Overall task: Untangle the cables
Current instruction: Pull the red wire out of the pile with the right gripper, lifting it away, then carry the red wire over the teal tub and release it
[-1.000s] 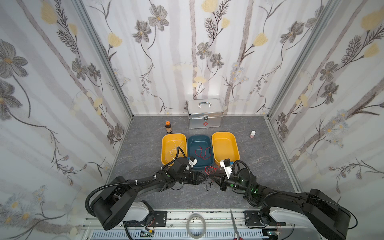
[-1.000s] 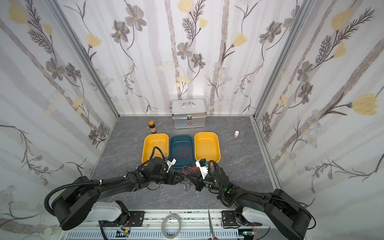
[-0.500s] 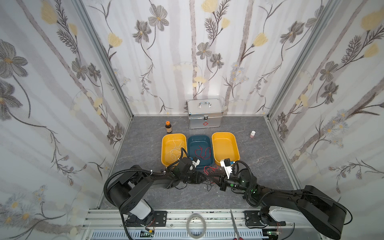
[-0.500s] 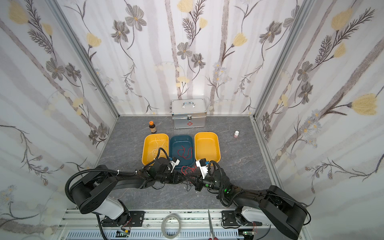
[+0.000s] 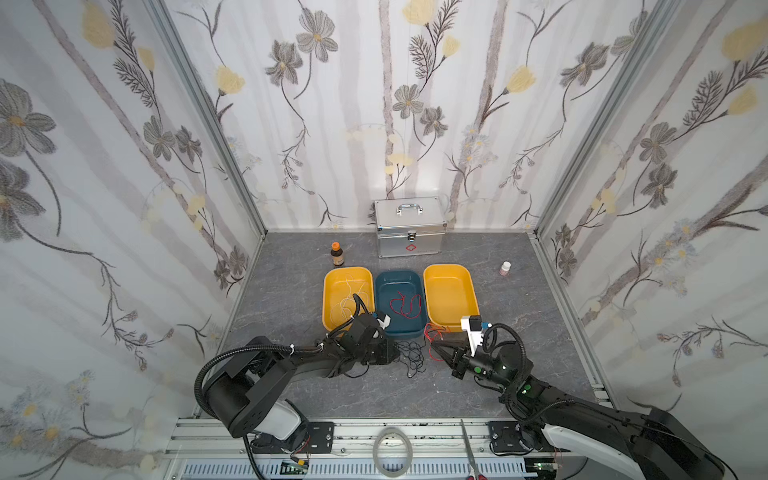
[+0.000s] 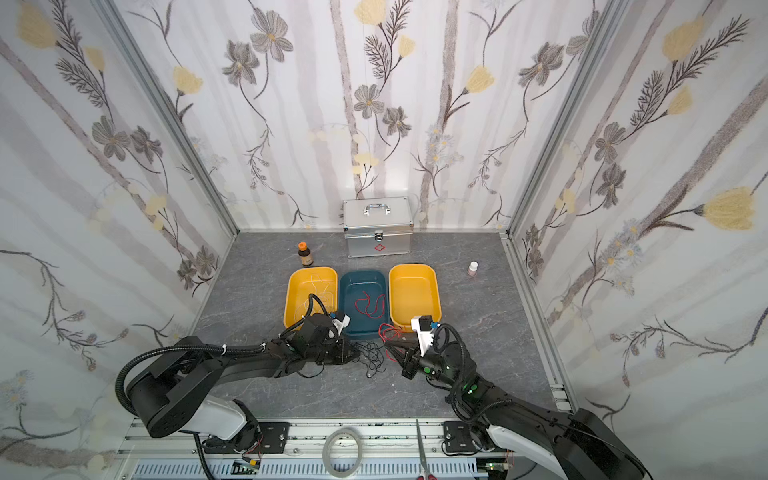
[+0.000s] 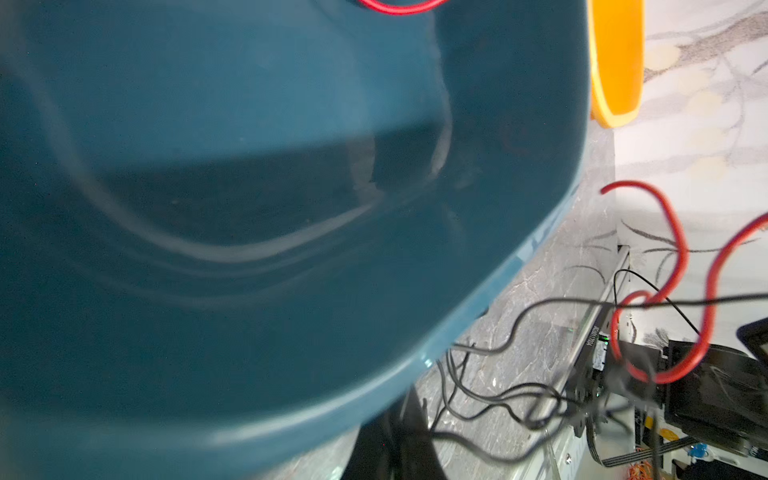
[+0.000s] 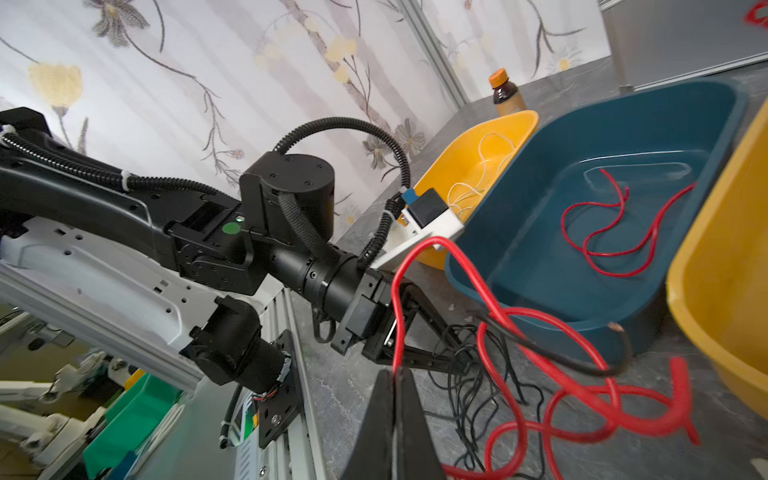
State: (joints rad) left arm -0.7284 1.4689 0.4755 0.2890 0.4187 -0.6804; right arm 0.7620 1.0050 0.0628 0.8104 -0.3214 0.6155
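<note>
The left gripper (image 5: 395, 354) lies low over the surface (image 5: 374, 395). Its jaws are pressed together on strands of the black cable (image 5: 411, 359), whose loose tangle spreads on the surface just off its tip, between the two grippers. The right gripper (image 5: 434, 345) faces it from the other side of that tangle. Its jaws are also fully closed, pinching the red cable (image 8: 395, 320). In the right wrist view this cable rises straight out from between the fingertips (image 8: 411, 424), arches over and drops into loops that cross the black strands beside the tip.

Edges crowd the far side of both grippers. The near rim of the teal tray (image 5: 401, 333) runs just beyond the left gripper, and the left wrist camera looks over that rim at close range. A second red cable (image 5: 403, 305) lies inside this tray, apart from the tangle. Beyond the left gripper's wrist sits a yellow tray (image 5: 326, 299) holding the white cable (image 5: 345, 303). The near corner of the other yellow tray (image 5: 451, 291) is just beyond the right gripper, with red loops close to its wall.

Open room lies on the robot's side. Between the two arms the surface is bare back to the aluminium rail (image 5: 353, 427). Outward of the right gripper it runs bare to the side wall (image 5: 631, 291).
</note>
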